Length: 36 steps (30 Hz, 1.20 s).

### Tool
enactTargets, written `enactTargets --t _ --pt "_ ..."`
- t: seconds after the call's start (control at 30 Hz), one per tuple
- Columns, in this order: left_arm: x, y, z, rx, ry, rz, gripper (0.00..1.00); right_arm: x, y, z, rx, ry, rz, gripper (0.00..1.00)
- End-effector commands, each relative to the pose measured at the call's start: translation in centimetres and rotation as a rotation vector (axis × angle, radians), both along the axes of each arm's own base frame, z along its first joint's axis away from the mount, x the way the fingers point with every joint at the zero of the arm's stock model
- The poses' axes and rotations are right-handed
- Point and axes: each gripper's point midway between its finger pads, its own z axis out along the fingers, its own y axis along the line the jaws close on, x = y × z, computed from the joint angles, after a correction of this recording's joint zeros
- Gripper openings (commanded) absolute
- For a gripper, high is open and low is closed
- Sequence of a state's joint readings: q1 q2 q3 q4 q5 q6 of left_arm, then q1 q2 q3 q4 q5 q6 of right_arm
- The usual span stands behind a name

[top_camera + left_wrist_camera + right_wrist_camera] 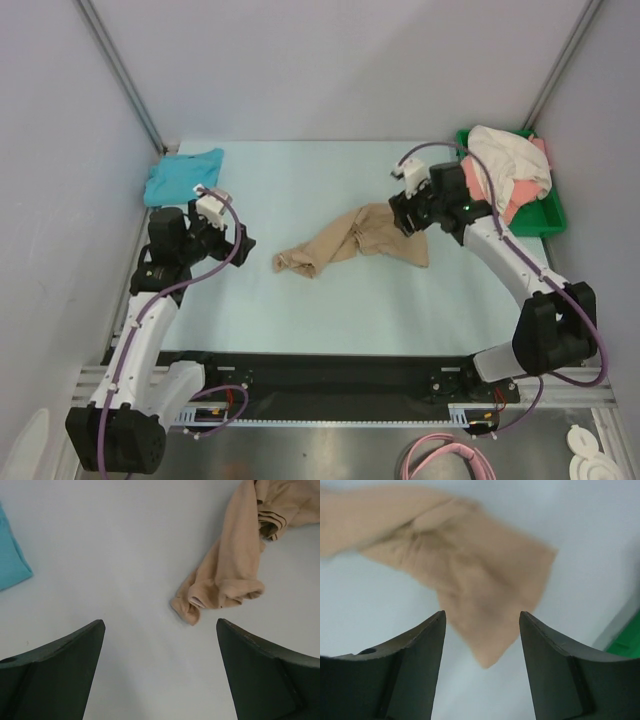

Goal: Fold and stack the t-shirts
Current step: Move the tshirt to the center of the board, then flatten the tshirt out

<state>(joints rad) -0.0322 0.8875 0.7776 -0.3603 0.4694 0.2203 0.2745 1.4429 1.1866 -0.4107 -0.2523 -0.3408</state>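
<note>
A tan t-shirt lies crumpled in a long heap at the table's middle. My right gripper is open and hovers over the shirt's right end, a corner of the cloth showing between its fingers. My left gripper is open and empty, left of the shirt's bunched left end. A teal-blue t-shirt lies at the back left; its edge shows in the left wrist view. A cream-white t-shirt and a coral-pink t-shirt are piled in the tray.
A green plastic tray stands at the back right, its edge visible in the right wrist view. Grey walls enclose the table on three sides. A black rail runs along the near edge.
</note>
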Motion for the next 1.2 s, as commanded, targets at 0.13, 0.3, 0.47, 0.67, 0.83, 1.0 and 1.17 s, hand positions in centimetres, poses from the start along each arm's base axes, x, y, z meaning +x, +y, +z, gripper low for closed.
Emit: enactTargets --t 0.13,0.3,0.47,0.67,0.83,1.0,1.17 --pt "1.3 3.8 2.8 0.101 -0.193 0.197 1.00 -8.0 10.7 -3.8 -0.266 -0.163 0.498 0.61" --pt "1.8 6.0 2.0 0.124 -0.133 0.277 1.00 -10.1 16.8 -6.5 -0.376 -0.212 0.669 0.59" --pt "1.6 6.9 1.9 0.085 -0.098 0.294 1.00 -9.7 20.8 -8.5 -0.416 -0.222 0.733 0.58" --pt "1.6 7.2 1.7 0.089 -0.106 0.306 1.00 -10.1 23.9 -9.0 -0.457 -0.289 0.755 0.59" --pt "1.9 7.3 0.9 0.090 -0.075 0.306 1.00 -9.1 24.8 -10.4 -0.487 -0.300 0.725 0.40" --pt "1.9 7.2 0.7 0.086 -0.064 0.299 1.00 -7.7 25.1 -7.2 -0.494 -0.350 0.662 0.00" --pt "2.0 7.9 1.4 0.086 -0.089 0.345 1.00 -5.0 23.3 4.7 -0.458 -0.621 0.527 0.00"
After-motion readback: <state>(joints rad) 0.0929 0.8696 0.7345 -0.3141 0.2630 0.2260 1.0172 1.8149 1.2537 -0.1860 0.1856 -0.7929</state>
